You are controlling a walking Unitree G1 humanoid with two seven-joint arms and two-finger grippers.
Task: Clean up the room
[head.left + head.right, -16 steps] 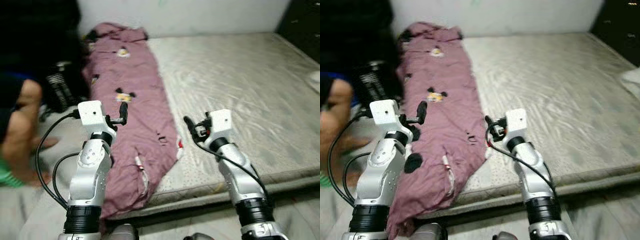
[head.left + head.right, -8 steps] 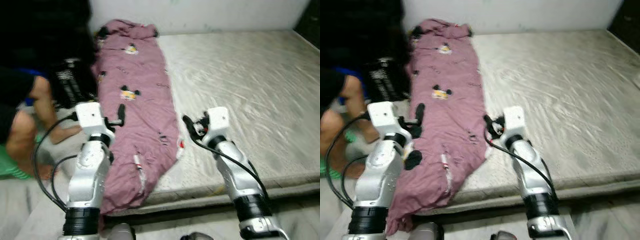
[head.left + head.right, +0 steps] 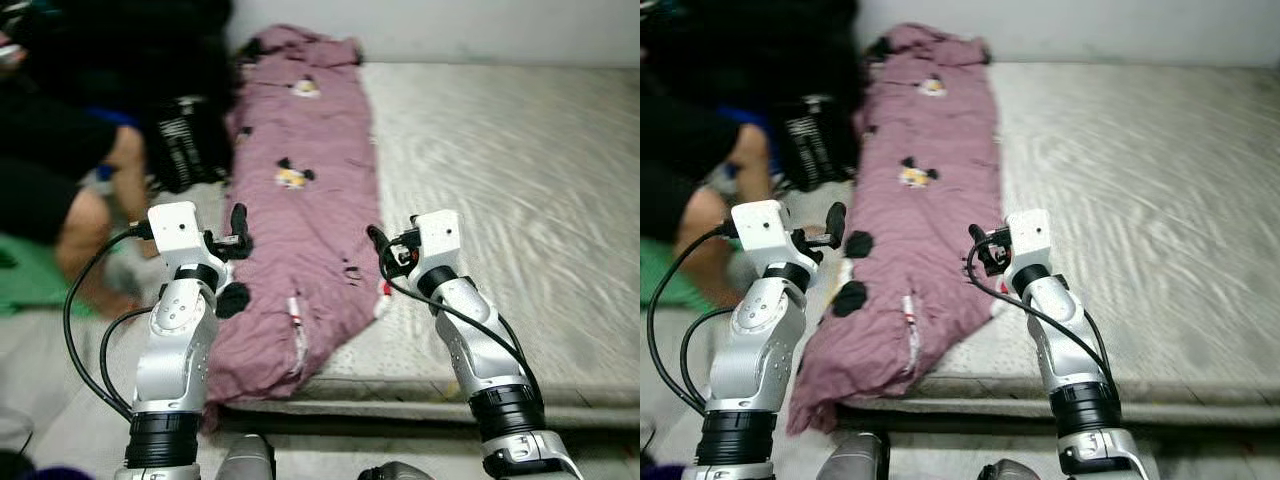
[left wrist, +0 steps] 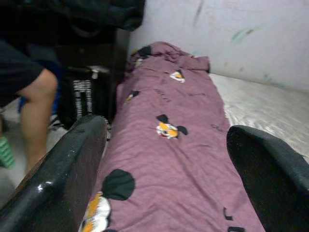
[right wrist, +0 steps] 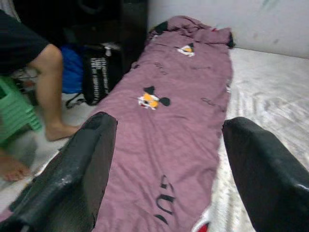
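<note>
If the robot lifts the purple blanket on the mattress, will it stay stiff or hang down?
The purple blanket probably hangs limp: it is creased, and its near end droops over the edge of the mattress. Being long, it likely trails when raised at one spot. The open left gripper and right gripper might lift together.

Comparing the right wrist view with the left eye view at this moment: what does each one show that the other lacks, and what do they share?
Right wrist view alone: a close-up of the right gripper's two dark fingers. Left eye view alone: both silver arms, with the left gripper and right gripper raised over the near end of the mattress. Shared: the mauve blanket with cartoon prints, the black bag and the person's leg.
</note>
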